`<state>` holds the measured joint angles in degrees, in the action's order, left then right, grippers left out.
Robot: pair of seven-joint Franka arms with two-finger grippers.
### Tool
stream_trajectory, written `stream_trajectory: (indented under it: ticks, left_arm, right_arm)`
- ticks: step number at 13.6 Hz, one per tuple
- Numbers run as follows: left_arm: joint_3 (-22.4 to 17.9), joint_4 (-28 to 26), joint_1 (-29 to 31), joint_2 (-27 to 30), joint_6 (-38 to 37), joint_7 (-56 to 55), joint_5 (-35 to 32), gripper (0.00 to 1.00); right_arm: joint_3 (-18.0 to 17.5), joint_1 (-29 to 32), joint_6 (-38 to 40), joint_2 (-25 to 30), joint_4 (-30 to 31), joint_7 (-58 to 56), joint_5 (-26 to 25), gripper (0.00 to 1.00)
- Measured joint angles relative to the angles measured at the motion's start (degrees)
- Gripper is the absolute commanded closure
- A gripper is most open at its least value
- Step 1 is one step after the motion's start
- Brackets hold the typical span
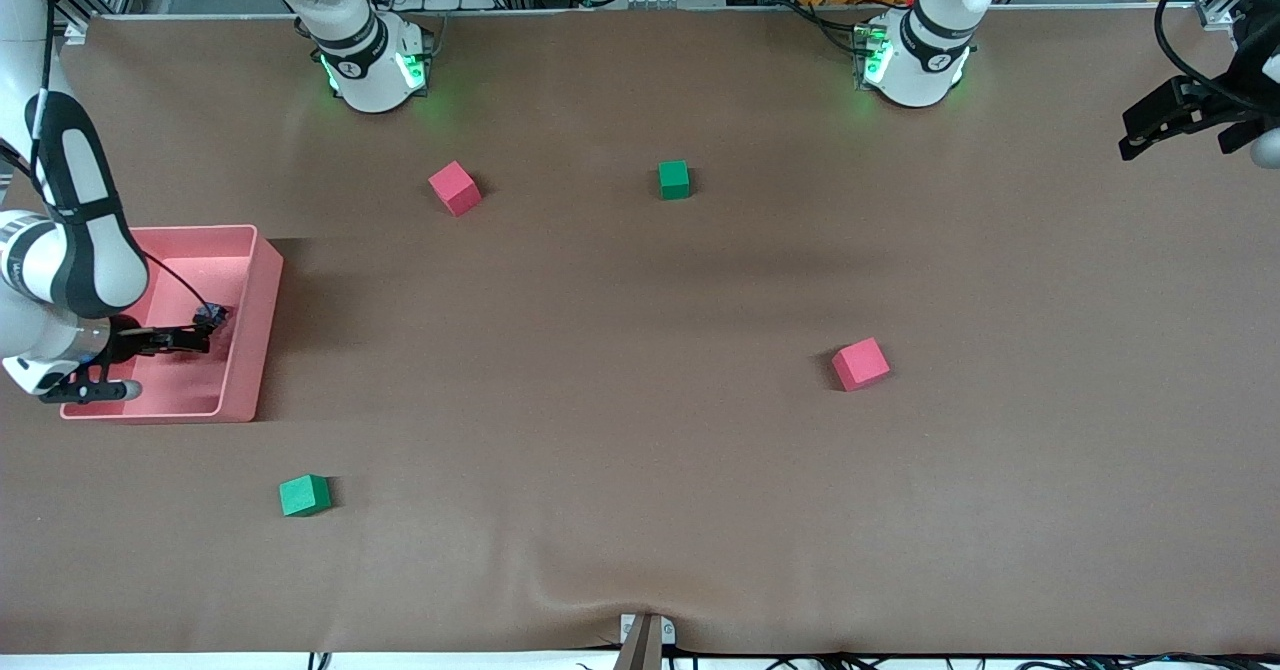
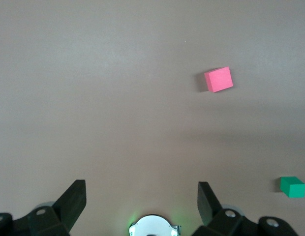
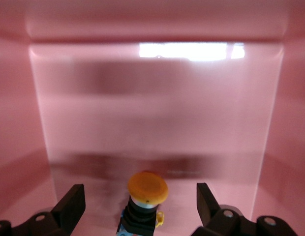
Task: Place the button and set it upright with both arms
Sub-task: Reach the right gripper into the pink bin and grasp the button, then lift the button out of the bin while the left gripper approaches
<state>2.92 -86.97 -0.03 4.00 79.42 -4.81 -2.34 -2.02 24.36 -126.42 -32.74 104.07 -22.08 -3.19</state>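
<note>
While the right gripper hangs low inside the pink plastic bin at the right arm's end of the table, its two black fingers stand wide apart with nothing held. You see the small push-button with the round orange cap and black body on the bin floor, between these fingers and not touching them. It seems to lean or lie, but I cannot tell this surely.

Your risk is in the closing. If the fingers meet the rounded cap and not the black body, the button may slip or roll away. It could also pop out, because it is so small. The bin walls stand close around the gripper, so a sideways move may knock a wall and push the whole bin.

Lift straight up to leave; above the rim you have free room. The brown table cover is wide, and only four foam cubes, red and green, lie well apart on it. The left gripper waits over the left arm's end of the table, fingers wide and empty.
</note>
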Motion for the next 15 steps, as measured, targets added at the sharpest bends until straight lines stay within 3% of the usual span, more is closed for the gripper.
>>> stream_trajectory:
  ticks: [4, 5, 7, 10, 15]
  left_arm:
    - [0.2, 0.0, 0.0, 0.0, 0.0, 0.0, 0.0, 0.0]
    - [0.2, 0.0, 0.0, 0.0, 0.0, 0.0, 0.0, 0.0]
    - [0.3, 0.0, 0.0, 0.0, 0.0, 0.0, 0.0, 0.0]
    - [0.4, 0.0, 0.0, 0.0, 0.0, 0.0, 0.0, 0.0]
    - [0.5, 0.0, -0.1, 0.0, 0.0, 0.0, 0.0, 0.0]
  right_arm:
    - [0.0, 0.7, -0.9, -1.2, 0.8, 0.0, 0.3, 0.0]
    - [-0.1, 0.7, -1.1, -1.6, 0.8, 0.0, 0.4, 0.09]
    - [-0.2, 0.7, -1.4, -2.3, 0.8, 0.0, 0.5, 0.33]
    - [-0.2, 0.7, -2.5, -2.7, 0.8, -0.9, 0.5, 1.0]
    - [-0.1, 0.7, -2.8, -2.5, 0.6, -2.3, 0.5, 1.0]
